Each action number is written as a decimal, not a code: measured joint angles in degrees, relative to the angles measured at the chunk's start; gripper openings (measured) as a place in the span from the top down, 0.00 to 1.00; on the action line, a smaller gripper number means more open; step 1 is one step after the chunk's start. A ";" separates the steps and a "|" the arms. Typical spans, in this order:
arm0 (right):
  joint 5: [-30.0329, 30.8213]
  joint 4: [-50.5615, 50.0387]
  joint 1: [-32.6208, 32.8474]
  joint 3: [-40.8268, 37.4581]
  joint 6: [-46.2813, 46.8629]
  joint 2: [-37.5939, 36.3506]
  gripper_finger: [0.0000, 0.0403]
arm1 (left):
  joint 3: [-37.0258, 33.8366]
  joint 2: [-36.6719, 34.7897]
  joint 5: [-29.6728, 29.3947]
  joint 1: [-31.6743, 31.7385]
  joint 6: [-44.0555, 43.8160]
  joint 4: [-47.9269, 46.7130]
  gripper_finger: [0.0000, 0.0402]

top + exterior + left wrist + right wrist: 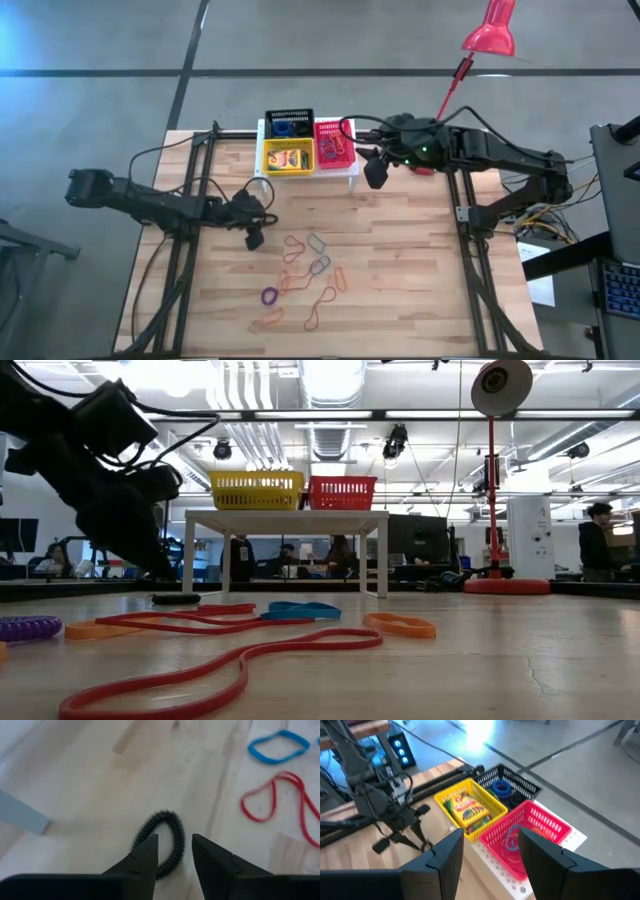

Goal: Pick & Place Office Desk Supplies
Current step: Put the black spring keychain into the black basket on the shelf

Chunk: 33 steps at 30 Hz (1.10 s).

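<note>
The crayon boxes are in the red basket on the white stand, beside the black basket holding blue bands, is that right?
Not quite. The crayon boxes sit in the yellow basket, not the red basket, as the high view shows. The baskets are on the white stand, and the black basket does hold blue bands.

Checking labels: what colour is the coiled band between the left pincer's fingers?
Black; the left wrist view shows it best.

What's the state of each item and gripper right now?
Left gripper: fingers apart, straddling the black coiled band, not closed on it.
Black coiled band: flat on the wooden table.
Right gripper: open, empty, above the baskets.
Yellow mesh basket: upright on the white stand, holds a crayon box.
Red mesh basket: upright, holds bands.
Black mesh basket: upright, holds blue bands.
Loose coloured bands: scattered flat on the table.
</note>
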 joint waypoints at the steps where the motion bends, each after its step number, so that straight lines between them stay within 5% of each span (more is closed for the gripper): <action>1: 0.00 0.62 0.00 0.00 -0.07 0.00 0.55 | 0.00 0.01 -0.33 0.00 0.29 0.55 0.70; 22: -0.34 2.81 0.03 0.00 1.68 0.08 0.55 | 1.47 10.77 0.69 -0.10 1.53 3.90 0.71; 30: -0.48 2.76 0.02 0.00 1.31 0.09 0.55 | 3.11 10.87 10.86 -0.16 1.30 3.19 0.96; 33: -0.48 2.70 0.02 0.00 0.04 0.09 0.55 | 4.95 10.75 15.05 -0.28 0.16 1.47 0.96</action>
